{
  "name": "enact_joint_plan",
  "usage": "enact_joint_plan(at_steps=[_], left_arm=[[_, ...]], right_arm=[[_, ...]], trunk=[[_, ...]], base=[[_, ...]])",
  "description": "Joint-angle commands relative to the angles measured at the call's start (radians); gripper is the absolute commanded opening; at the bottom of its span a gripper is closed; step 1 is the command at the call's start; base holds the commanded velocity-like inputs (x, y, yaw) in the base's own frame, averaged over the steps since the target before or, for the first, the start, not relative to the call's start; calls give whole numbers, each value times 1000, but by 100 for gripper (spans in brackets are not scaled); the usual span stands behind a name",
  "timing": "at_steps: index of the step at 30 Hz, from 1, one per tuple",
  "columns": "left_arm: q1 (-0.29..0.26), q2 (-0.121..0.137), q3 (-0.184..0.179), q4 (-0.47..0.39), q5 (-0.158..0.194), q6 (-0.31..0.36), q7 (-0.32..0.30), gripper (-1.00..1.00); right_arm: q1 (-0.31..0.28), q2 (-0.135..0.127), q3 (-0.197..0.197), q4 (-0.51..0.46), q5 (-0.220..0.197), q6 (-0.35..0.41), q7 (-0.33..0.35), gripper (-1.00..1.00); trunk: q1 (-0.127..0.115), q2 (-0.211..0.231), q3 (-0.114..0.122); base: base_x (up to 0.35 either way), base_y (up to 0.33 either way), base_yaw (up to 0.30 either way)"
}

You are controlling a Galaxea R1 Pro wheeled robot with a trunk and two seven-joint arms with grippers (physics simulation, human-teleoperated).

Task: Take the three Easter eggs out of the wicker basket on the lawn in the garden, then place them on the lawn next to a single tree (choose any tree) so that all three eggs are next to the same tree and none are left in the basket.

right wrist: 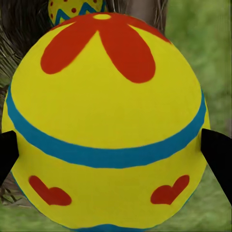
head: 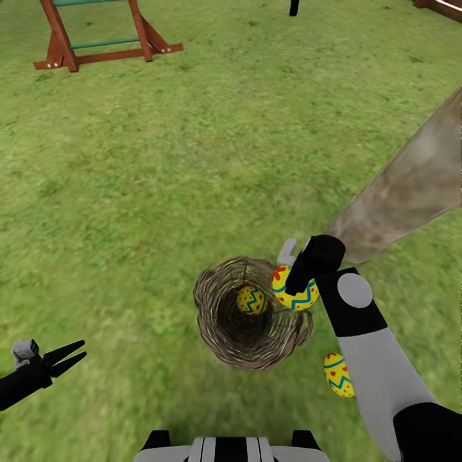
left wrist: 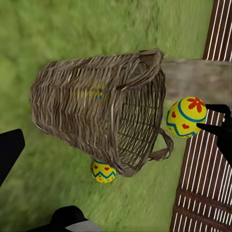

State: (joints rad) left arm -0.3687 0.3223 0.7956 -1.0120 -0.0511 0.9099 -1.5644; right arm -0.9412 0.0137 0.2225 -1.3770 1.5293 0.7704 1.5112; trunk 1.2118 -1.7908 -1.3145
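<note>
Mid-transfer of 2nd egg: right hand (head: 296,277) clamped on flower egg (head: 294,290) at basket (head: 247,314) rim, beside tree trunk (head: 410,186). Dotted egg (head: 251,299) still inside; another egg (head: 338,375) already on lawn (head: 192,160). Left hand (head: 64,358) open, idle. Next, probably: lower by trunk, release.

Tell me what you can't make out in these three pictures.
- Egg on the lawn, head view: right side hidden behind the right arm.
- Held egg, right wrist view: bottom cut off by the edge.
- Egg in the basket, left wrist view: a blur through the wicker basket.
- Tree, head view: top cut off.
</note>
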Motion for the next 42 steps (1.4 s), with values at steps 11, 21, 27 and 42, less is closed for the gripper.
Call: enact_joint_plan(at_steps=[11,21,27,42], left_arm=[[0,0,-3,-1,-6,11,-6,100],[0,-3,2,-6,-4,11,-6,100],[0,-1,5,-8,-4,11,-6,100],[0,0,4,1,-5,11,-6,100]], right_arm=[[-1,-43,-6,1,6,5,8,-100],[-2,-81,-27,1,7,3,7,-100],[-4,-85,-26,6,12,1,7,-100],[-7,-233,-25,7,7,0,6,-100]], trunk=[[-42,77,34],[-54,98,43],[-54,98,43],[-111,203,90]], base=[[0,0,0],[0,0,0],[0,0,0],[0,0,0]])
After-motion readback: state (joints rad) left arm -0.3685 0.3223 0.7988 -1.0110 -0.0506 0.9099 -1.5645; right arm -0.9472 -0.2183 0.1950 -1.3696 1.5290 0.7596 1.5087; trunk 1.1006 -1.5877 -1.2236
